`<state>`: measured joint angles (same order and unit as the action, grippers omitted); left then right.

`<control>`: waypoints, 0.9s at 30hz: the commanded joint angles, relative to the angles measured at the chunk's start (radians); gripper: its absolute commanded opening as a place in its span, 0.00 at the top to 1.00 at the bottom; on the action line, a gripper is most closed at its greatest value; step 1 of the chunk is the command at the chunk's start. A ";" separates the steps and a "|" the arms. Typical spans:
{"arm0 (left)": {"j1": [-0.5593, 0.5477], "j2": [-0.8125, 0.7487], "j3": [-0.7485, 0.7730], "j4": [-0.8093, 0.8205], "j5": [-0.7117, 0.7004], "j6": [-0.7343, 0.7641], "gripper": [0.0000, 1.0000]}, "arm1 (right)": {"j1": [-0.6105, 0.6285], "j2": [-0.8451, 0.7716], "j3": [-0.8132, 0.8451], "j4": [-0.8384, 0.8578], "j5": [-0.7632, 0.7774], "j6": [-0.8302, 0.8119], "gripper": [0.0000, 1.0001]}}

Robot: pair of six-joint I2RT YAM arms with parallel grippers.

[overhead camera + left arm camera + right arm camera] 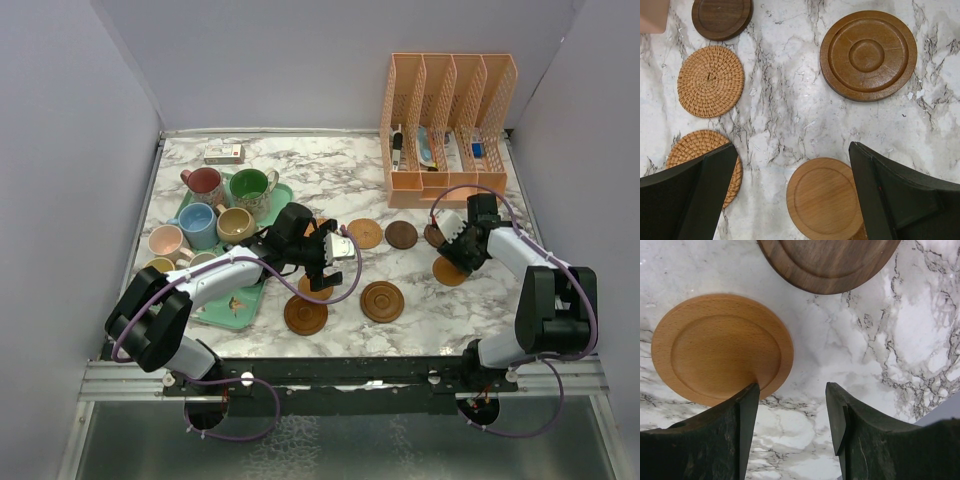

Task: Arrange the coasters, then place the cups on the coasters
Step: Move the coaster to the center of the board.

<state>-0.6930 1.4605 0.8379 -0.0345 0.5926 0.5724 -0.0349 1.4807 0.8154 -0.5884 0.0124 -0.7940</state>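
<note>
Several cups, among them red, green and blue, stand on the mint tray at the left. Coasters lie spread over the marble. My left gripper hovers open over a light wooden coaster, with a ringed brown coaster and a woven coaster beyond it. A second woven coaster is partly hidden by one finger. My right gripper is open over bare marble, its left finger overlapping the rim of a light wooden coaster. A dark coaster lies further out.
A peach file organizer with small items stands at the back right. A small box lies at the back left. Another brown coaster lies near the front edge. Grey walls close the table on three sides.
</note>
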 commanded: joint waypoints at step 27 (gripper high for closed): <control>0.068 -0.029 0.031 -0.104 0.002 0.045 0.01 | 0.039 -0.235 0.068 -0.140 -0.711 0.118 0.38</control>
<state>-0.6292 1.4395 0.8375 -0.0414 0.5766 0.5610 -0.0120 1.2865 0.8906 -0.7399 -0.5640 -0.7120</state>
